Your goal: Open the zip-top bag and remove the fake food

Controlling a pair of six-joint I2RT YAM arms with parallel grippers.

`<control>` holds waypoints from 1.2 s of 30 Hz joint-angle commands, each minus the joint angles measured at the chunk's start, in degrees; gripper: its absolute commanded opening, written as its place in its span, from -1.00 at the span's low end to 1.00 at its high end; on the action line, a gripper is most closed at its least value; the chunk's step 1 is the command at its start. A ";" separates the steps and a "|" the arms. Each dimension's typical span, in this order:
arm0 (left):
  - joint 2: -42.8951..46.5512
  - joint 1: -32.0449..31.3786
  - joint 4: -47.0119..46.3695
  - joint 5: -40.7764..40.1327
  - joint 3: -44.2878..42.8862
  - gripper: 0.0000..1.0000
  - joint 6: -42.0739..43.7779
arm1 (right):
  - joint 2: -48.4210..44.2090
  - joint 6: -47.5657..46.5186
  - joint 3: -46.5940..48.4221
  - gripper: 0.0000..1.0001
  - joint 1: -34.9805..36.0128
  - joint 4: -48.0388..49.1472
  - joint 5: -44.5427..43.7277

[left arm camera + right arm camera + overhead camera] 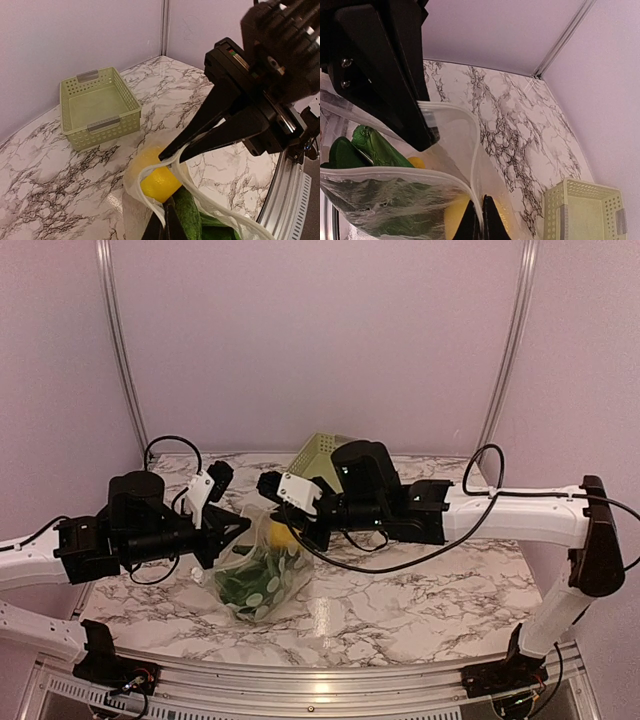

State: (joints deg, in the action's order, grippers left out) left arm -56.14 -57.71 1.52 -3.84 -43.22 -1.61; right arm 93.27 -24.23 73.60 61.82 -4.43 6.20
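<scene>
The zip-top bag hangs between both grippers with its bottom on the marble table, and its mouth is pulled open. My left gripper is shut on one side of the zip strip; its fingertips pinch the white rim. My right gripper is shut on the opposite rim. Inside the bag I see the fake food: a yellow lemon, a long green pod, and green pieces behind the plastic. The other pieces are hidden.
A pale green slotted basket stands at the back of the table; it also shows in the left wrist view and the right wrist view. A metal rail runs along the near table edge.
</scene>
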 commanded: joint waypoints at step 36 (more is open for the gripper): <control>-10.19 -0.21 -5.38 -20.33 -2.47 -1.00 -17.26 | 0.28 39.04 -1.85 0.28 -7.41 2.71 7.54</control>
State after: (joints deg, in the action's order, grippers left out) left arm -64.79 -57.71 -1.41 -25.28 -43.90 -18.72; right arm 91.77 8.84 72.60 53.28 1.56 15.11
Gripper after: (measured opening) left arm 0.006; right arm 0.648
